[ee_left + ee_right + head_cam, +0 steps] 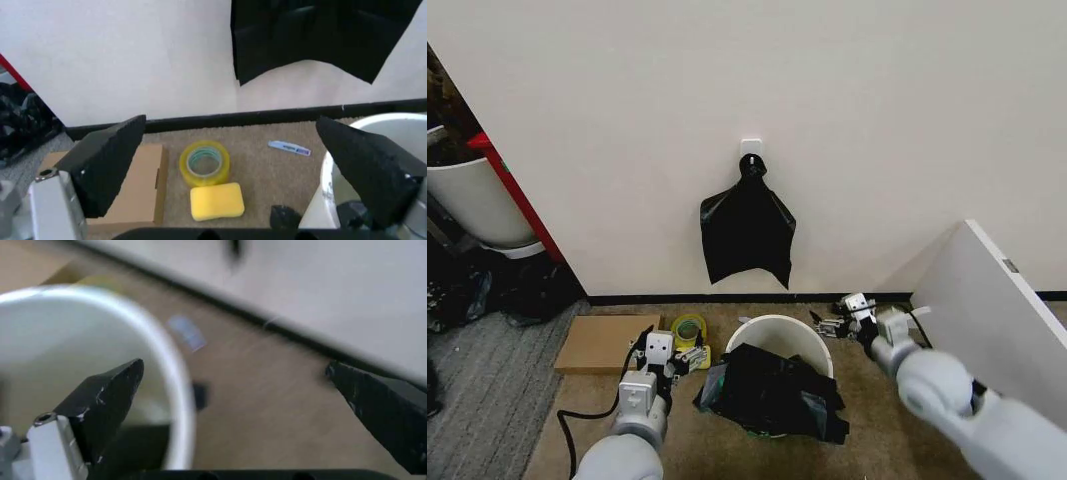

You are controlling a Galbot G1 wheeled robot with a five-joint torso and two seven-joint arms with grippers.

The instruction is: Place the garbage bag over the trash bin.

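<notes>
The cream-white trash bin (767,325) stands on the carpet before the wall. The black garbage bag (772,392) lies crumpled across its near side, and the far rim shows bare. My left gripper (685,360) hovers just left of the bin, near the bag's left edge. In the left wrist view, the left gripper (230,121) is open and holds nothing, with the bin's rim (380,122) beside one finger. My right gripper (827,325) sits at the bin's far right rim. In the right wrist view, the right gripper (233,367) is open over the rim (170,355).
A black bag (747,230) hangs from a wall hook. Left of the bin lie a yellow tape roll (204,162), a yellow sponge (217,201), a flat cardboard box (605,342) and a small tube (289,148). A white panel (992,300) leans at right; a white tub (472,205) stands far left.
</notes>
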